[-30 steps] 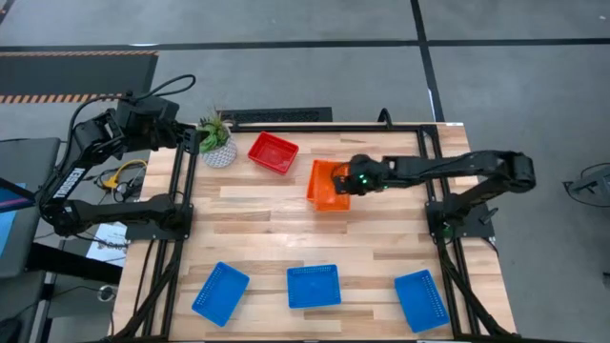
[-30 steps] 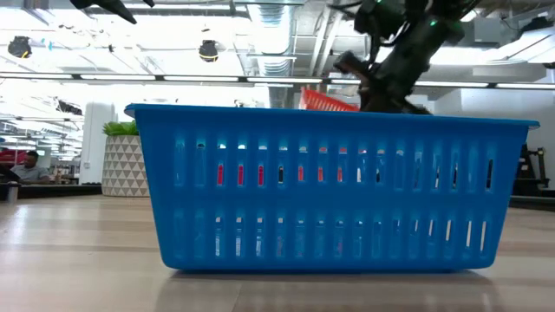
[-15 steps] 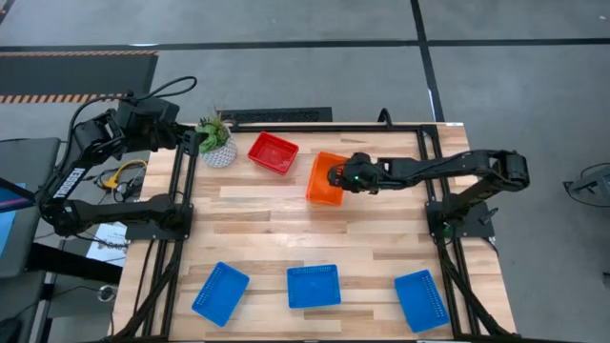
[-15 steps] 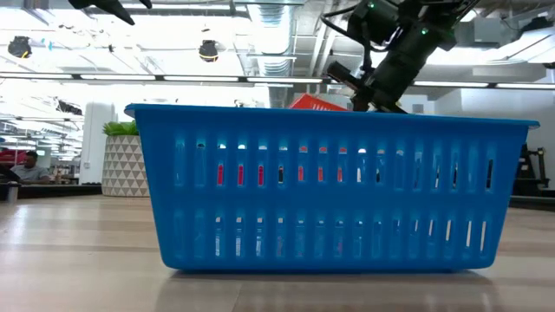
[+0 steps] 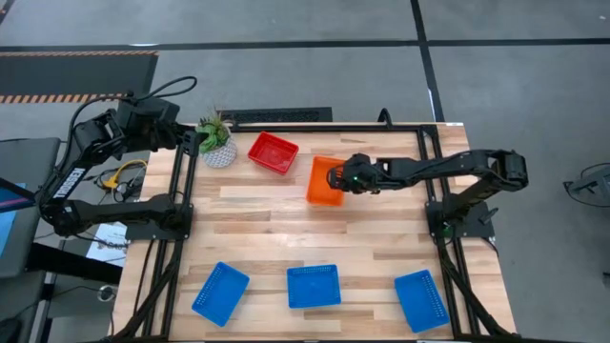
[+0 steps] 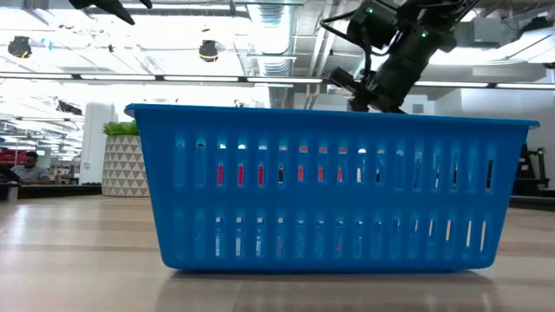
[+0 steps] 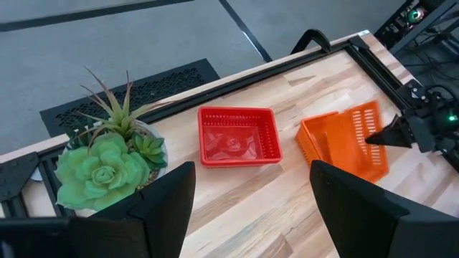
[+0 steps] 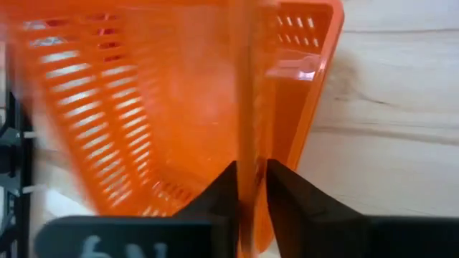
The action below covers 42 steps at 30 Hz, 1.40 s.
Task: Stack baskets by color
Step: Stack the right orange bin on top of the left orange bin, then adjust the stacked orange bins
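Observation:
An orange basket point(image 5: 322, 183) sits at the table's middle far side, and in the left wrist view it looks tilted point(image 7: 344, 140). My right gripper point(image 5: 340, 177) reaches it from the table's right. Its fingers stand narrowly apart on either side of the basket's right-hand wall point(image 8: 249, 107). A red basket point(image 5: 274, 152) rests flat to the left of it. Three blue baskets point(image 5: 314, 286) lie along the near edge. My left gripper point(image 7: 251, 215) hangs open, high beyond the far-left corner. My right gripper straddles the top edge of the orange basket's right-hand wall point(image 8: 248, 154), one finger point(image 8: 219, 190) inside the basket and one outside. It slants down from the table's right. The wall is blurred between the fingers, and I cannot tell whether they touch it.
A green plant in a white pot point(image 5: 217, 143) stands at the far-left corner, beside the red basket. The middle blue basket point(image 6: 329, 186) fills the low view and hides the table behind it. Bare wood lies between the far baskets and the near row.
My right gripper has gone a little toward the table's left and rolled slightly. The orange basket's raised edge showed above the blue basket's rim in the low view. It has now sunk out of sight behind that rim, while the gripper keeps about the same height.

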Each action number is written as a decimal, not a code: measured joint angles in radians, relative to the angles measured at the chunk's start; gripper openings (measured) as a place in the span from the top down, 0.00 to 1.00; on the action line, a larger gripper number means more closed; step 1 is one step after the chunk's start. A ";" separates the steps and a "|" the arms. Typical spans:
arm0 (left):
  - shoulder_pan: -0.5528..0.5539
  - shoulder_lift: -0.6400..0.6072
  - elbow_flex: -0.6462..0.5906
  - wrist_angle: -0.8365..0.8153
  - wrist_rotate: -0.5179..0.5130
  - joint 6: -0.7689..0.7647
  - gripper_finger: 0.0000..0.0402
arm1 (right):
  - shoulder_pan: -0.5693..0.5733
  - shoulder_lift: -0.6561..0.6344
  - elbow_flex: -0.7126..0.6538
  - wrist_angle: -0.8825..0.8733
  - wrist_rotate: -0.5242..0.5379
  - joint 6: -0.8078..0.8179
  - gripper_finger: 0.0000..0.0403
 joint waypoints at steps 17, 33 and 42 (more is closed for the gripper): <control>0.000 0.000 0.000 0.000 0.000 -0.002 0.35 | -0.055 -0.127 0.000 -0.073 0.024 -0.109 0.51; 0.000 0.000 0.000 0.003 0.000 -0.010 0.35 | 0.013 -0.178 0.000 -0.201 0.026 -0.200 0.56; 0.000 0.000 0.000 0.003 0.000 -0.019 0.35 | 0.192 -0.138 -0.001 -0.245 0.023 -0.127 0.56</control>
